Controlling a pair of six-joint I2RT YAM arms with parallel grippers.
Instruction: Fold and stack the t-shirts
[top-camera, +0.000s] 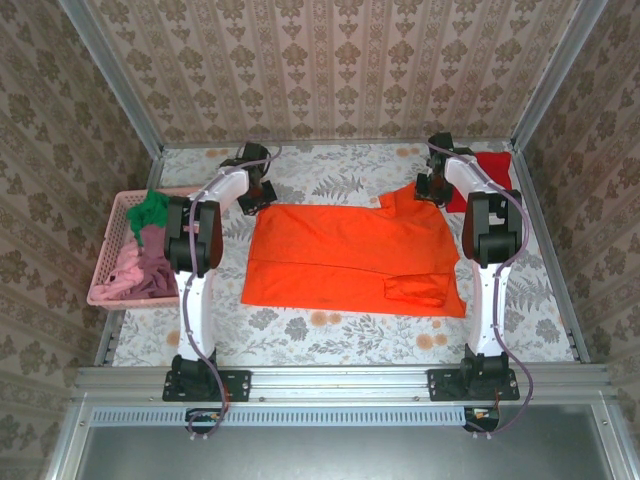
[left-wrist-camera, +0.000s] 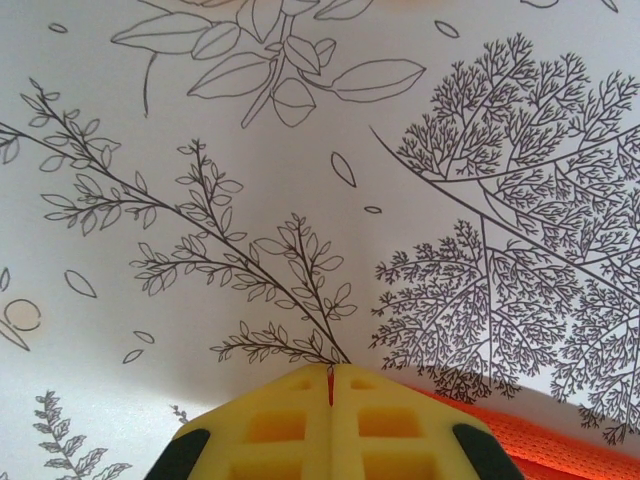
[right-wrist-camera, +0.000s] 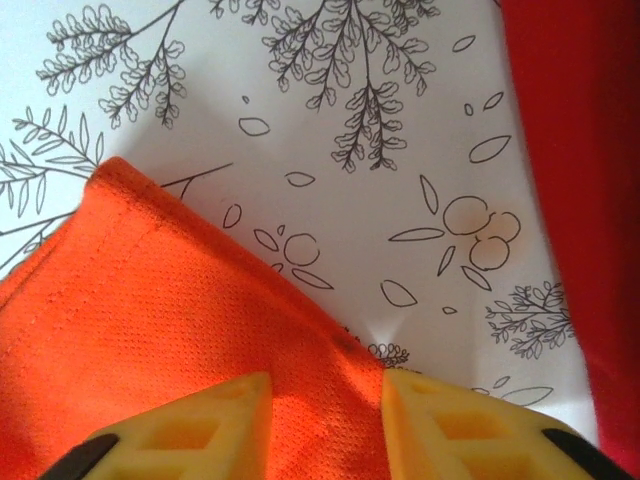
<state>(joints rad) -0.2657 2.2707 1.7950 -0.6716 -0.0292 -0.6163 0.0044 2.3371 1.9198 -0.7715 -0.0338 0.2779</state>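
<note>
Plainly soft, light and limp, the orange t-shirt lies spread flat mid-table and is best taken by pinching its far corners. The right gripper stands parted astride the far right edge. The left gripper is clamped together at the far left corner, possibly nipping cloth.
</note>
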